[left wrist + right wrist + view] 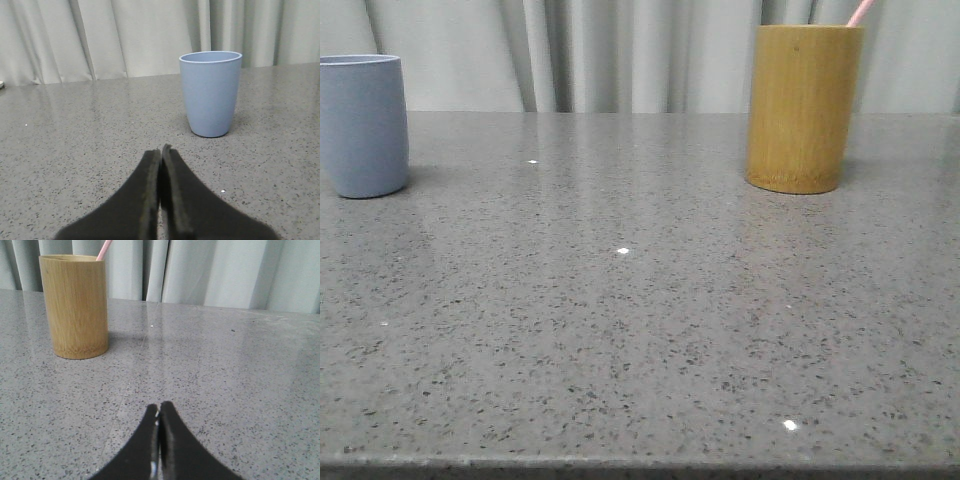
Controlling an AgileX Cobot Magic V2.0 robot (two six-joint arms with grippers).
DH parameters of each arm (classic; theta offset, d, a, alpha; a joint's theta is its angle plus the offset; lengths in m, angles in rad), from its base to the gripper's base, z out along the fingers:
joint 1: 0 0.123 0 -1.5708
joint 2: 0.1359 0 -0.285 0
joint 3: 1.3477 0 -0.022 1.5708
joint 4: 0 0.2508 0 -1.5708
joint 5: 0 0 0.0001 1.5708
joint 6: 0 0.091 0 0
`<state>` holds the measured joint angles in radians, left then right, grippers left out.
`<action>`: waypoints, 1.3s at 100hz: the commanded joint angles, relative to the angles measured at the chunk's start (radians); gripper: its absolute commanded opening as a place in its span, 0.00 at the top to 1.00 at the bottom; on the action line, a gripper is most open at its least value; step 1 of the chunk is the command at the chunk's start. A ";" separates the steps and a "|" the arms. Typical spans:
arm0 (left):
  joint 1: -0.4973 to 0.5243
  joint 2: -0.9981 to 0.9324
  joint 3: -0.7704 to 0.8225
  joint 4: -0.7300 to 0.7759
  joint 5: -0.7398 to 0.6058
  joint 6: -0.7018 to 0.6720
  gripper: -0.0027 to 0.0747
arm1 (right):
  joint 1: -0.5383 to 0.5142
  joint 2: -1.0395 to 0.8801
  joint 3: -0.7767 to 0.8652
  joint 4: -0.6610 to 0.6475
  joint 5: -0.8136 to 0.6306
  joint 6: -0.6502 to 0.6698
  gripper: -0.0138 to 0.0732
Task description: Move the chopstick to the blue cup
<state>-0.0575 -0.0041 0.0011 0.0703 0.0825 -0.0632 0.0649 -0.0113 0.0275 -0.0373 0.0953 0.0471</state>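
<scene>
The grey-blue cup (360,125) stands upright at the far left of the table; it also shows in the left wrist view (210,93). A pale pink chopstick (861,12) pokes out of the yellow-brown bamboo holder (802,107) at the far right; only its top end shows. The right wrist view shows the chopstick (103,249) and the holder (75,306) too. My left gripper (161,149) is shut and empty, low over the table, short of the cup. My right gripper (159,406) is shut and empty, short of the holder. Neither gripper shows in the front view.
The speckled grey table (640,320) runs to a front edge near the bottom of the front view. A pale pleated curtain (620,50) hangs close behind the table's far edge.
</scene>
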 commanded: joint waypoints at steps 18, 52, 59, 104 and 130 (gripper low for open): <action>-0.001 -0.034 0.010 0.001 -0.083 -0.014 0.99 | -0.005 -0.019 0.001 -0.003 -0.089 -0.003 0.92; -0.001 -0.034 0.010 0.001 -0.083 -0.014 0.99 | -0.005 -0.019 0.001 -0.003 -0.089 -0.003 0.92; -0.001 -0.034 0.010 0.001 -0.083 -0.014 0.99 | -0.005 -0.019 0.001 -0.003 -0.089 -0.003 0.92; -0.001 0.030 -0.094 -0.133 -0.143 -0.014 0.99 | -0.005 -0.002 -0.147 0.015 0.037 -0.003 0.92; -0.001 0.318 -0.446 -0.140 0.109 -0.014 0.99 | -0.005 0.158 -0.449 0.001 0.359 -0.003 0.92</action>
<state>-0.0575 0.2079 -0.2979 -0.0581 0.1750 -0.0632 0.0649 0.0689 -0.3044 -0.0268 0.4207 0.0471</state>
